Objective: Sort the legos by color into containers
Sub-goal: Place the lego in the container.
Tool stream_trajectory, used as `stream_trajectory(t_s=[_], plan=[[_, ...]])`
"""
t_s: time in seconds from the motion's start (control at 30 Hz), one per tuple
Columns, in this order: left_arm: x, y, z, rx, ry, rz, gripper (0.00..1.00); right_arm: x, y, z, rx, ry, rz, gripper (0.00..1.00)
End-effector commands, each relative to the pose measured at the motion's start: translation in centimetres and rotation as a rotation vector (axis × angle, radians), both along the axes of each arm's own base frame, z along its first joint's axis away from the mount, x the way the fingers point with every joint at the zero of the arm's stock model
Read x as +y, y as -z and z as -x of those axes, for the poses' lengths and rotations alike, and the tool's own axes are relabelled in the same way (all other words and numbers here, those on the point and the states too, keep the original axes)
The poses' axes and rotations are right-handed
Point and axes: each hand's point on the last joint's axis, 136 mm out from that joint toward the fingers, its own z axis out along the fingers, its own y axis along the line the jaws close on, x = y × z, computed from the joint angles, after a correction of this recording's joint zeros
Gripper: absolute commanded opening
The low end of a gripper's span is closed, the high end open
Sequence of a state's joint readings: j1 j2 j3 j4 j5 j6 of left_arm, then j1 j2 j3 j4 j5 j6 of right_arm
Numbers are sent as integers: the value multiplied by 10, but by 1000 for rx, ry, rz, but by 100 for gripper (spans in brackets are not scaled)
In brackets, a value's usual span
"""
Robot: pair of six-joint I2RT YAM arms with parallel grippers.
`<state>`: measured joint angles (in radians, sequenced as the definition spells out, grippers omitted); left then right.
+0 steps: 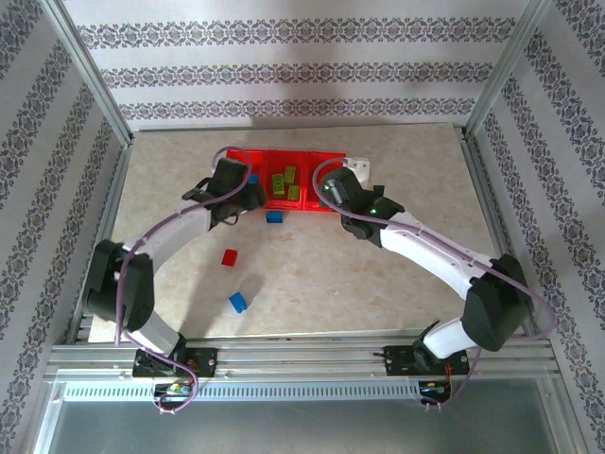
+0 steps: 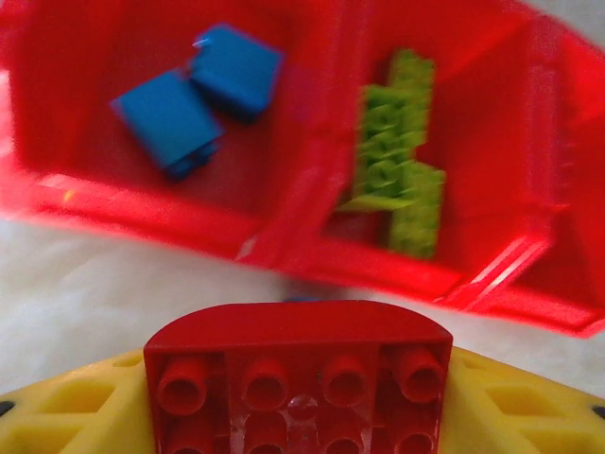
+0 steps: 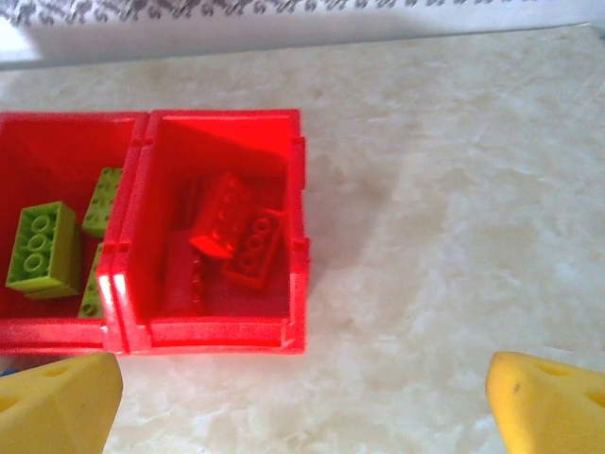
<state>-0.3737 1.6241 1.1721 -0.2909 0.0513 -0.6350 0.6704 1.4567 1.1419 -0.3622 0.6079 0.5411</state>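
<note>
Top view: tray (image 1: 284, 154) partly filled; loose red brick (image 1: 229, 256), near blue brick (image 1: 237, 302) and far blue brick (image 1: 274, 217) wait on worktop (image 1: 406, 170)

Left wrist: left fingers (image 2: 66, 416) clamp held red brick (image 2: 298, 369) before tray; sorted blue bricks (image 2: 194, 104) and green bricks (image 2: 397, 161) lie in adjoining compartments

Right wrist: right fingers (image 3: 57, 402) spread, empty; sorted red bricks (image 3: 232, 236) in end compartment

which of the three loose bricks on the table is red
The middle brick. The far brick and the near brick, closest to the arm bases, are both blue.
</note>
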Motion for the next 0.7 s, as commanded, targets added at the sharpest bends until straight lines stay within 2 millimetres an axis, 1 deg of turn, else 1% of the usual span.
stream_trajectory(t_s=[0.0, 0.07, 0.17, 0.3, 0.37, 0.5, 0.67], plan=[[-44, -35, -33, -132, 127, 19, 49, -24, -14, 12, -73, 107, -13, 98], [-62, -40, -47, -148, 168, 13, 49, -34, -16, 18, -92, 142, -26, 98], [-84, -41, -68, -151, 215, 15, 49, -45, -21, 27, -125, 181, -52, 98], [-114, -40, -89, -156, 285, 4, 49, -51, -29, 32, -150, 186, -60, 98], [-124, -38, -97, -154, 311, -24, 49, -52, -30, 33, -151, 185, -56, 98], [-140, -25, -111, -121, 362, -82, 49, -50, -31, 33, -152, 184, -62, 98], [-155, -9, -118, -88, 421, -143, 49, -45, -32, 31, -153, 177, -63, 98]])
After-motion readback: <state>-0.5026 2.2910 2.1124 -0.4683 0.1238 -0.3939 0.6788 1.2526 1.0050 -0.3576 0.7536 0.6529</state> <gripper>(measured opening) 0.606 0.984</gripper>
